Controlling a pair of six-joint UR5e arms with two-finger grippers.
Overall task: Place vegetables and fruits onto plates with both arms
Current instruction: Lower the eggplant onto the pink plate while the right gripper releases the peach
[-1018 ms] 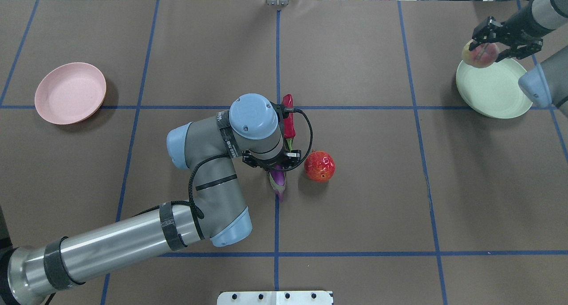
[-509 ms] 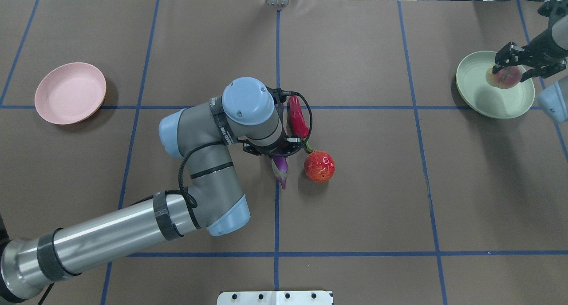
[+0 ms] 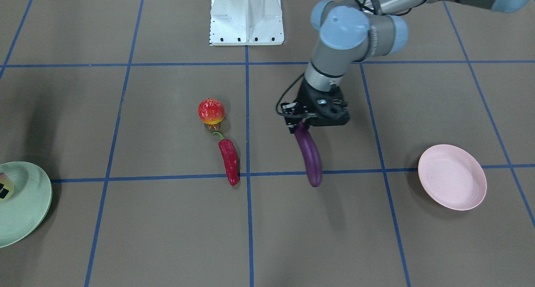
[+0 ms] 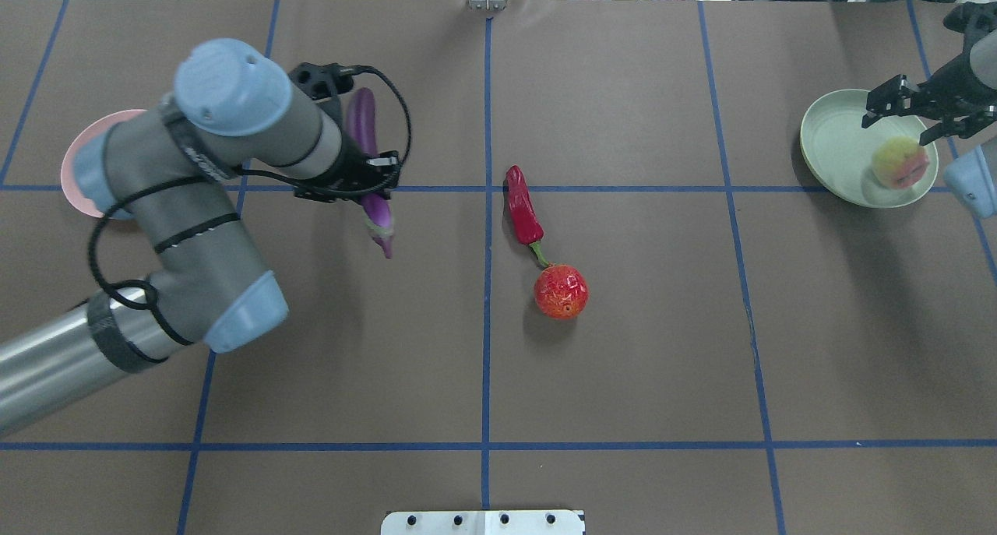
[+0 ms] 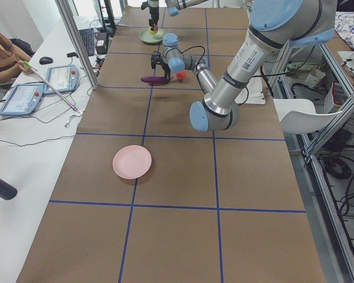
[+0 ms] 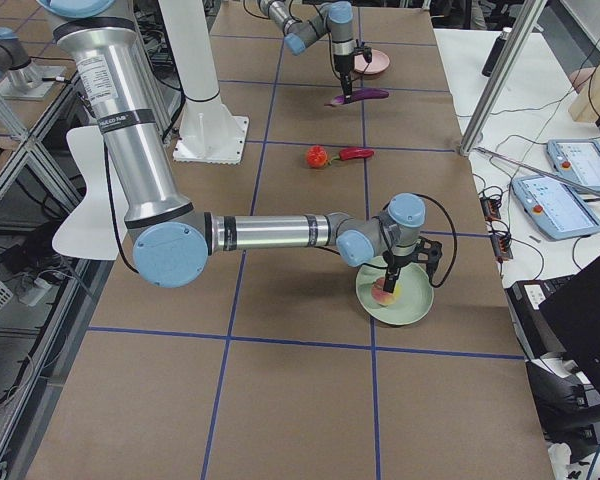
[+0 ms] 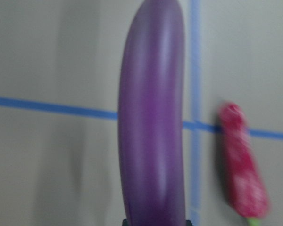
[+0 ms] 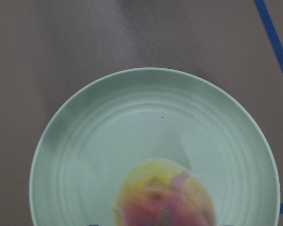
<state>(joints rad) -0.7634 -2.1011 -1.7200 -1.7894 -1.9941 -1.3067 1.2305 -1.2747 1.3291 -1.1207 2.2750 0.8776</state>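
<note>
My left gripper point(image 4: 366, 181) is shut on the purple eggplant point(image 4: 363, 126) near its capped end and holds it level above the table, right of the pale pink plate point(image 4: 72, 167), which my arm partly hides. The front view shows the eggplant point(image 3: 309, 155) off the table and the pink plate point(image 3: 452, 176) bare. The red chili point(image 4: 523, 210) and the pomegranate-like fruit point(image 4: 560, 291) lie mid-table, stem touching fruit. My right gripper point(image 4: 911, 118) is open over the mint green plate point(image 4: 833, 142). The peach point(image 4: 900, 163) is in that plate, free of the fingers, as the right wrist view point(image 8: 162, 195) shows.
The white base block point(image 3: 246, 15) stands at the robot's edge. Blue tape lines grid the brown table cover. An aluminium post point(image 5: 76, 35) and operators' tablets stand along the far side of the table.
My left arm lifted the eggplant from beside the chili and carried it left toward the pink plate. My right gripper let go of the peach, which now lies in the green plate.
</note>
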